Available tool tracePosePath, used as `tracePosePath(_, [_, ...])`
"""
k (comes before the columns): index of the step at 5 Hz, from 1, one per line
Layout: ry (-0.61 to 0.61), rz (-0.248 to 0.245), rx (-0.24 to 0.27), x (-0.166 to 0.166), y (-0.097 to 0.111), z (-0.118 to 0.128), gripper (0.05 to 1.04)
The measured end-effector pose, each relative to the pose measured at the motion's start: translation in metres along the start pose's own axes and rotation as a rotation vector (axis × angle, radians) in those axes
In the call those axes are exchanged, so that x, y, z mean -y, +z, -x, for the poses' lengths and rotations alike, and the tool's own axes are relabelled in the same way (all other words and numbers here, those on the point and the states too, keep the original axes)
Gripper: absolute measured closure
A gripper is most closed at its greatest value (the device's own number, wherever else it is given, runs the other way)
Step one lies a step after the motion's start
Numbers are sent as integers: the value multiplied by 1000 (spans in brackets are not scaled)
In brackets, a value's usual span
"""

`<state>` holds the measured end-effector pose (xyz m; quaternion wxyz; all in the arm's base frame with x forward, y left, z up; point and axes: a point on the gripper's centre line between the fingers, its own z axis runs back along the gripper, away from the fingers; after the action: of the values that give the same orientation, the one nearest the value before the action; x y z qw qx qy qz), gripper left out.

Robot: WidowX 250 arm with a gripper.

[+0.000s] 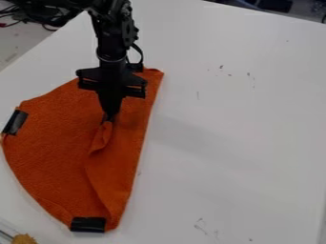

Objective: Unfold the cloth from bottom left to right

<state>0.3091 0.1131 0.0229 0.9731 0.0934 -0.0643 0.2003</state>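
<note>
Clamped w/ blk gripper [109, 117] on raised fold of orange cloth [51, 143], approx mid-cloth; lying folded on left of white tabletop [255, 133], w/ blk strips [88, 224] at left & near edges

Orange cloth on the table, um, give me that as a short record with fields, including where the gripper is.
item: orange cloth
state: folded, with a raised pucker
gripper: closed on the pucker, over the cloth's middle
black pieces: one at the left edge, one at the bottom
surface: white table
bottom left corner: fuzzy yellow-brown object
</note>
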Motion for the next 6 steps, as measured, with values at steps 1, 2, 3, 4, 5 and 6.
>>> tracePosePath(1, [4,7,-1,1,0,0,1030])
tracePosePath(2, [5,1,-15,0,-1,0,1031])
tracePosePath(3, [1,-48,-25,-5,6,-5,1031])
tracePosePath(4, [-36,-94,1,6,27,-15,1031])
tracePosePath(5, [-47,-110,31,22,37,-20,1031])
tracePosePath(6, [-51,-103,62,43,45,-22,1031])
